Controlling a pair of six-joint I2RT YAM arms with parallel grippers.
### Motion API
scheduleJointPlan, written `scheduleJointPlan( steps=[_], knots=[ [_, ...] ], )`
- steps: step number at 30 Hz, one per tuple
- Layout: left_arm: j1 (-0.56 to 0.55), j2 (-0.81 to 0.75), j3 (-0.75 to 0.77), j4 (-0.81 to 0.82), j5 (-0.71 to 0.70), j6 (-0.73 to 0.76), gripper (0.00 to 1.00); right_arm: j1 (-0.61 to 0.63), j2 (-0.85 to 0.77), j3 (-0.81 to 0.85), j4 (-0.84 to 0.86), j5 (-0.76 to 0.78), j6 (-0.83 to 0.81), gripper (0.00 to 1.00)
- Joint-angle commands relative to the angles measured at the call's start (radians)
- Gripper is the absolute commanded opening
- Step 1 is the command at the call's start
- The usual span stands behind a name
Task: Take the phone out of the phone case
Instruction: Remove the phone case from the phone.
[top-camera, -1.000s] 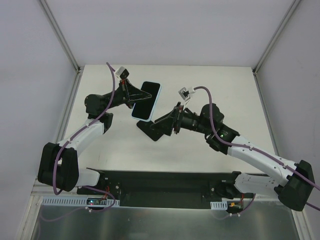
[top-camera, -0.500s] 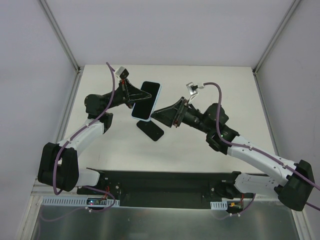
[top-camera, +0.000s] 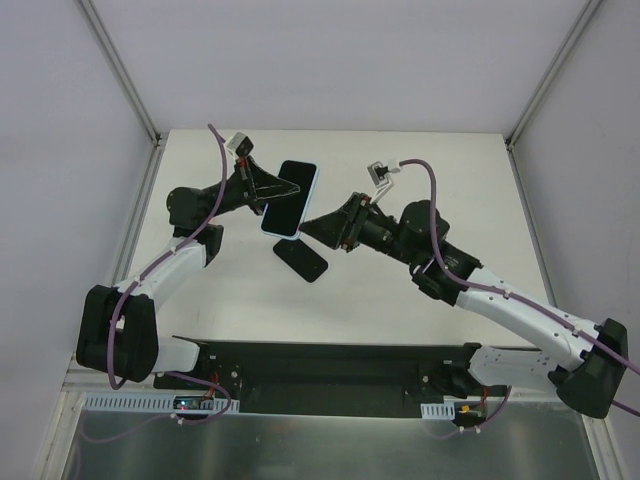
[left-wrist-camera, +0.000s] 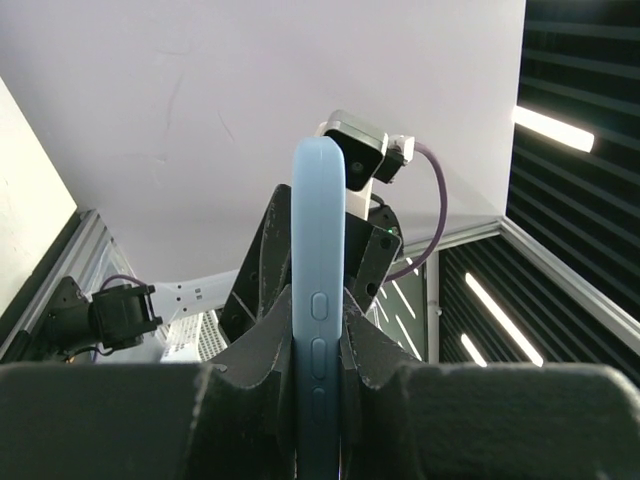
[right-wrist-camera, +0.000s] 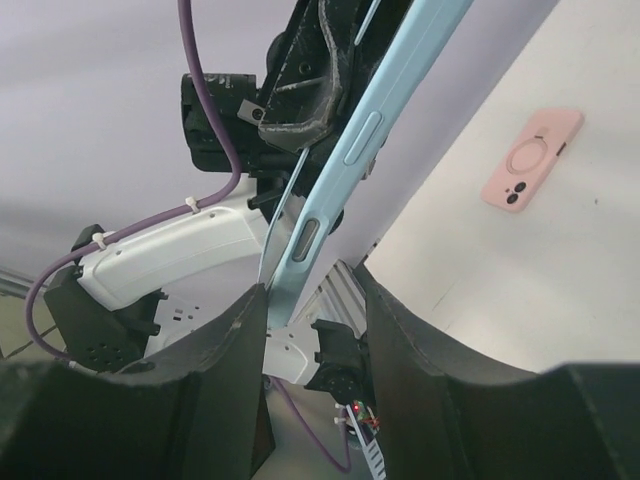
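The phone (top-camera: 285, 207), dark screen up, sits in a light blue phone case (top-camera: 311, 192) and is held in the air above the table. My left gripper (top-camera: 268, 194) is shut on the phone's front and back. In the left wrist view the case (left-wrist-camera: 319, 220) stands edge-on between the fingers (left-wrist-camera: 262, 350), side buttons showing. My right gripper (top-camera: 314, 226) is at the phone's lower end. In the right wrist view its jaws (right-wrist-camera: 310, 284) stand open around the case's bottom corner (right-wrist-camera: 300, 262); the case lies near one finger, with a gap to the other.
A dark, flat, phone-shaped thing (top-camera: 300, 259) lies on the white table (top-camera: 440, 170) below the held phone. The right wrist view shows a pink phone case (right-wrist-camera: 533, 158) lying flat on the table. White walls enclose the table at left, back and right.
My right gripper rose slightly by the phone's lower end, and its jaws narrowed. My left gripper and the phone shifted slightly.
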Motion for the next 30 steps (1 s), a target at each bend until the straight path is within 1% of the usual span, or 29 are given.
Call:
scheduleJointPlan(
  steps=[1, 2, 3, 4, 6, 9, 17, 30],
  knots=[
    [-0.006, -0.04, 0.035, 0.177, -0.056, -0.128, 0.0, 0.021, 0.033, 0.085, -0.276, 0.146, -0.057, 0.43],
    [-0.006, -0.04, 0.035, 0.177, -0.058, -0.127, 0.0, 0.023, 0.041, 0.103, -0.306, 0.174, -0.059, 0.42],
    [-0.004, -0.045, 0.035, 0.177, -0.059, -0.125, 0.0, 0.027, 0.05, 0.138, -0.386, 0.194, -0.062, 0.4],
    [-0.004, -0.046, 0.035, 0.176, -0.062, -0.124, 0.0, 0.039, 0.07, 0.163, -0.424, 0.202, -0.077, 0.4],
    [-0.003, -0.056, 0.035, 0.166, -0.062, -0.116, 0.0, 0.052, 0.088, 0.193, -0.518, 0.283, -0.088, 0.4],
    [0.003, -0.066, 0.036, 0.153, -0.065, -0.107, 0.0, 0.063, 0.114, 0.229, -0.586, 0.32, -0.088, 0.38],
    [0.026, -0.07, 0.015, 0.159, -0.068, -0.11, 0.0, 0.079, 0.073, 0.19, -0.575, 0.37, -0.088, 0.39],
    [0.039, -0.073, 0.007, 0.142, -0.064, -0.093, 0.0, 0.127, 0.05, 0.167, -0.528, 0.373, -0.093, 0.41]
  ],
)
